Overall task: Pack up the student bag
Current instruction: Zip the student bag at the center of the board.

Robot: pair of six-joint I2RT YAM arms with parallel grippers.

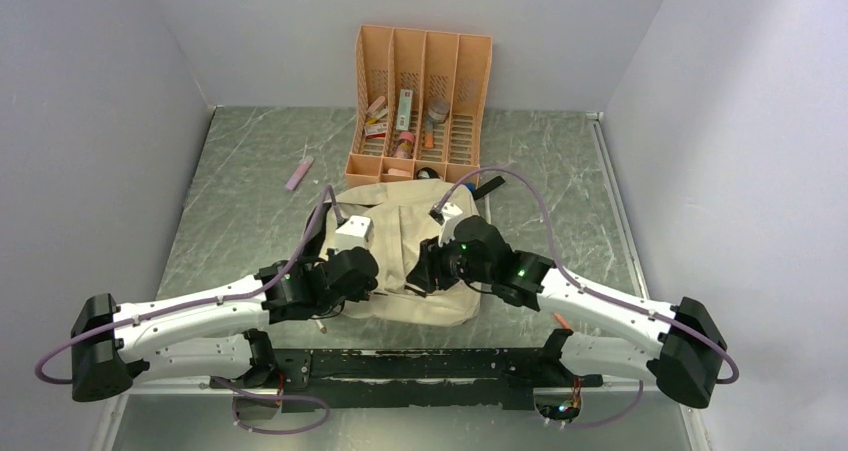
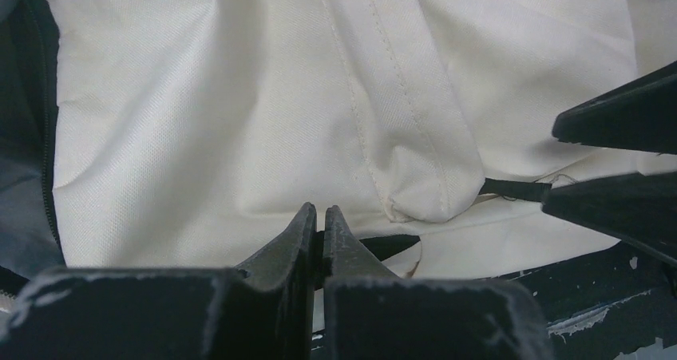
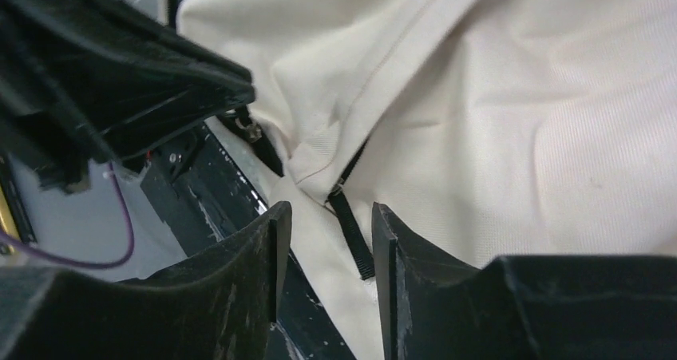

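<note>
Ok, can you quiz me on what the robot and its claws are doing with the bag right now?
1. True or false: the right claw is squeezed shut.
2. Pick one: the slotted organiser behind the student bag is A) blue, B) orange, C) green.
3. Fill in: the left claw has its fingers pressed together, so it is ___.

Key: 1 false, there is a gap between its fingers. 2 B. 3 shut.
</note>
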